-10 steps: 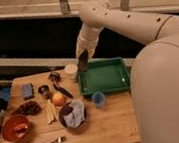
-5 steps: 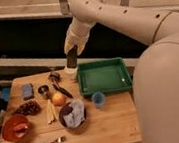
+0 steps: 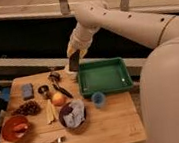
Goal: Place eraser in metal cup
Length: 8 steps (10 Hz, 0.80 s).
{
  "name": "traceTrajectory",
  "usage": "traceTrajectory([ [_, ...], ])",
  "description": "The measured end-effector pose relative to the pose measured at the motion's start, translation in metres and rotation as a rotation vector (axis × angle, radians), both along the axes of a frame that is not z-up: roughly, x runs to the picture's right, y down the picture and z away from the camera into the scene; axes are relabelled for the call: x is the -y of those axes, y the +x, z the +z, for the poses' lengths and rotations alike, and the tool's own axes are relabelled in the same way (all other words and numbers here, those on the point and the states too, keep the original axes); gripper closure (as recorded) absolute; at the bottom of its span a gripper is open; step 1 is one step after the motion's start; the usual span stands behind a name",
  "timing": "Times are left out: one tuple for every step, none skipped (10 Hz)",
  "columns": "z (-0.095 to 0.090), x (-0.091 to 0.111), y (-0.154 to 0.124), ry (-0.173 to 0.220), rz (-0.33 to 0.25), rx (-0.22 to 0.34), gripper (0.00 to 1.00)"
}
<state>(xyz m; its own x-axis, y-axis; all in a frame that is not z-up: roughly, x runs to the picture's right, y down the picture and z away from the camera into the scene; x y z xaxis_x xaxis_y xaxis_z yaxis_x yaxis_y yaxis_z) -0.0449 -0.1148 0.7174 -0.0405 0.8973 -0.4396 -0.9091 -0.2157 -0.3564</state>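
Gripper (image 3: pixel 74 63) clenched, I hover beyond the eraser (image 3: pixel 63 90) because it lies ungrabbed just right of the metal cup (image 3: pixel 43 89).

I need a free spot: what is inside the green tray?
Nothing shows on the green tray floor; it looks bare. The gripper, shut, hangs above the tray's back left corner and covers that bit, so that corner cannot be checked.

Wooden table (image 3: pixel 111 127): green tray (image 3: pixel 100 63), metal cup (image 3: pixel 43 89), apple (image 3: pixel 59 98), fork (image 3: pixel 49 141).
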Motion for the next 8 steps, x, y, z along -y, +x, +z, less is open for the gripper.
traceTrajectory([
  [-0.004,-0.006,-0.036,0.013,-0.035,0.054,1.00],
  [-0.004,-0.006,-0.071,0.025,-0.068,0.093,1.00],
  [-0.003,-0.006,-0.091,0.030,-0.087,0.113,1.00],
  [-0.003,-0.005,-0.116,0.038,-0.110,0.140,1.00],
  [0.000,-0.005,-0.142,0.044,-0.140,0.170,1.00],
  [0.001,-0.006,-0.157,0.047,-0.159,0.193,1.00],
  [0.003,-0.007,-0.174,0.050,-0.181,0.223,1.00],
  [0.004,-0.006,-0.188,0.055,-0.197,0.249,1.00],
])
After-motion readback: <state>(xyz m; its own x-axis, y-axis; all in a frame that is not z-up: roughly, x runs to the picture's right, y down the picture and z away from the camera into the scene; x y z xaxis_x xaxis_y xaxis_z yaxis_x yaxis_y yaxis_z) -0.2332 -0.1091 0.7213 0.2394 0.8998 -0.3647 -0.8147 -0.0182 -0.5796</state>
